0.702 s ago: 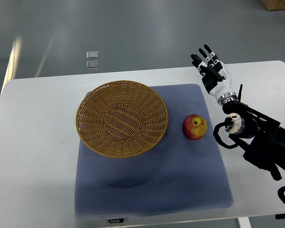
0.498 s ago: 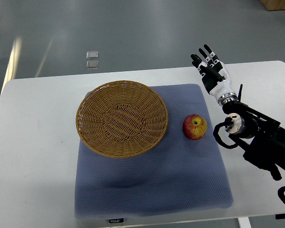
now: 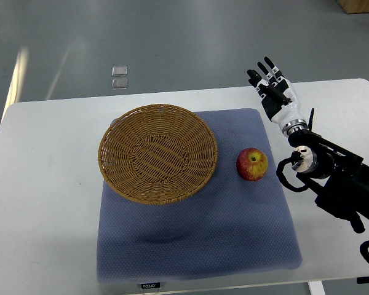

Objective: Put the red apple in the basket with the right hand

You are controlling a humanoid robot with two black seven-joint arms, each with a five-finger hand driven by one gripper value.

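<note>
Right hand (image 3: 275,92) empty, fingers (image 3: 262,69) extended and slightly apart, at the far right edge of the blue mat (image 3: 197,246). Red apple (image 3: 252,164) sits on the mat well below the fingertips, just right of the wicker basket (image 3: 157,152) — not touching it. Likely firm, smooth, roll-prone — wrap around its widest part.

Looked like a robotics lab or test bay: bare grey polished floor (image 3: 172,37) across the top of the frame, with light streaks at upper left, a plain white desk (image 3: 43,184) carrying a blue-grey mat (image 3: 197,239), and a wooden edge (image 3: 360,6) in the upper right corner.
</note>
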